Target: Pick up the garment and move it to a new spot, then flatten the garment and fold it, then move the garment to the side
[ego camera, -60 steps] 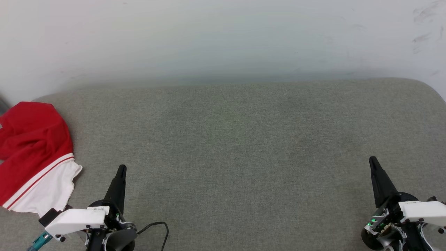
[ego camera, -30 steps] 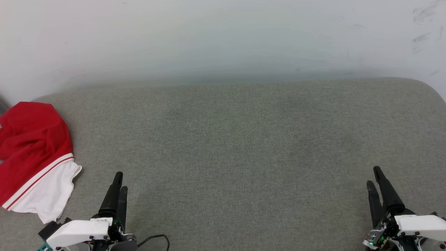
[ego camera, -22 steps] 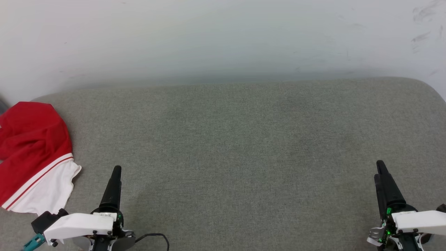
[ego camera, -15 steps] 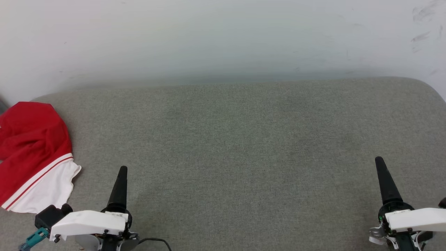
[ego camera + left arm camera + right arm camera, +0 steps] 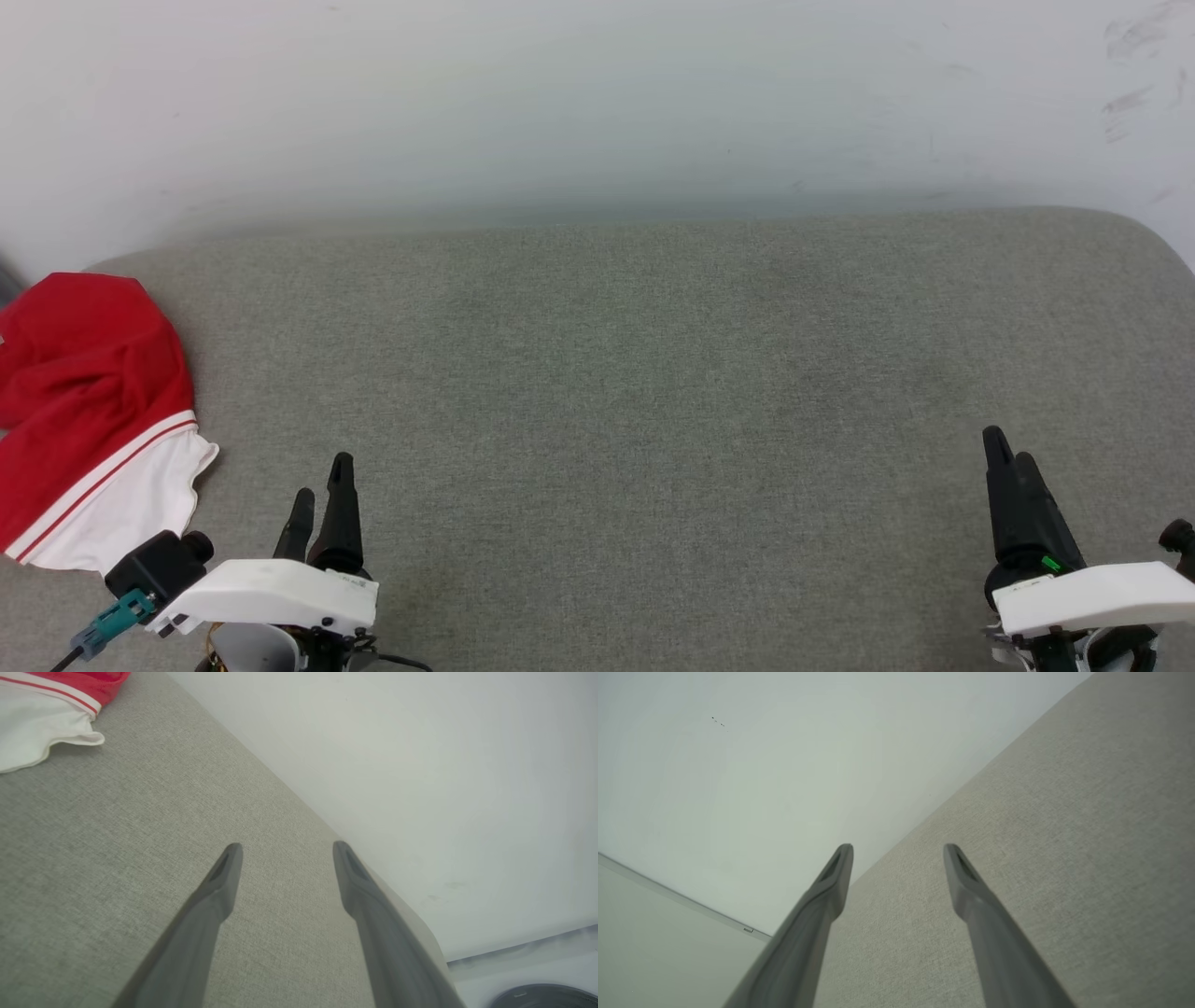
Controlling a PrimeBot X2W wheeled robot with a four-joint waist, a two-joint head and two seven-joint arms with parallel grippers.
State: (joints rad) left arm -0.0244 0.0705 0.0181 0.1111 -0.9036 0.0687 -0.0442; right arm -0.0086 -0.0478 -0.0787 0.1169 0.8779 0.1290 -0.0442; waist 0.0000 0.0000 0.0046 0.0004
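Head camera overlooks the grey cushion (image 5: 653,392); both wrist cameras skim it.

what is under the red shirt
The garment lies bunched on the grey cushion, whose weave shows right up to its edge. Anything beneath the folds is covered, and its left part runs out of view.

Left tool (image 5: 323,477), right tool (image 5: 1008,445): both spread.
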